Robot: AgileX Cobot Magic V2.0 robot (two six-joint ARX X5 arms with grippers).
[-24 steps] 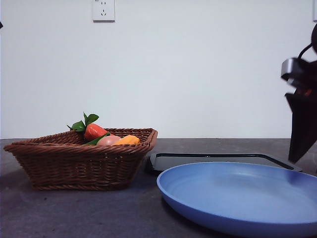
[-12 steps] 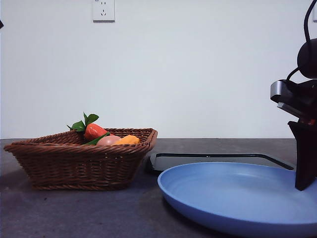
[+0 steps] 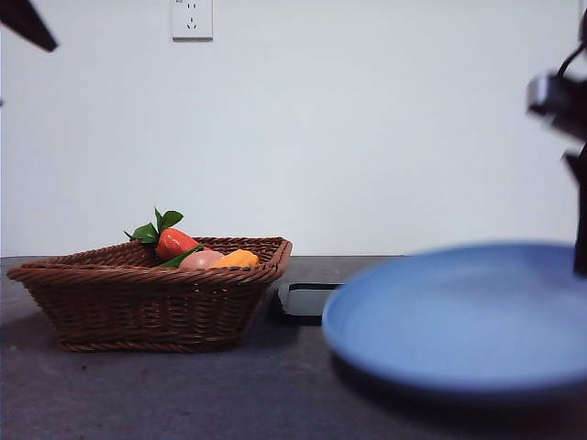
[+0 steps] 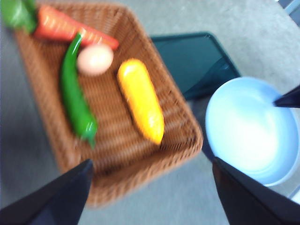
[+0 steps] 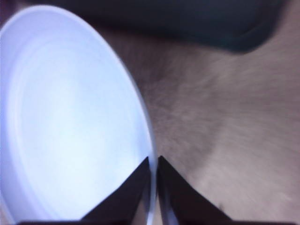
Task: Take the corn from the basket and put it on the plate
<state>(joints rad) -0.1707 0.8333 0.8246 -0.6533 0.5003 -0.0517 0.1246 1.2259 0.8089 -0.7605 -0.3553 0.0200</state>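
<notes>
The corn (image 4: 140,108), a glossy orange-yellow cob, lies in the brown wicker basket (image 4: 117,164); only its end (image 3: 240,259) shows over the basket (image 3: 138,302) rim in the front view. My left gripper (image 4: 151,161) hangs open high above the basket and shows as a black tip (image 3: 27,23) at the front view's top left corner. My right gripper (image 5: 150,164) is shut on the rim of the light-blue plate (image 5: 70,117). That plate (image 3: 459,312) hangs blurred above the table, with the right gripper (image 3: 580,229) at the picture's right edge.
A carrot with green leaves (image 4: 70,30), a green pepper (image 4: 75,98) and a round pinkish piece (image 4: 95,59) share the basket with the corn. A flat black tray (image 4: 192,61) lies between basket and plate, and its end (image 3: 307,298) shows in the front view.
The right gripper closed on the plate's rim and raised it off the table, so the plate now hides most of the black tray. The left gripper's tip came into view at top left.
</notes>
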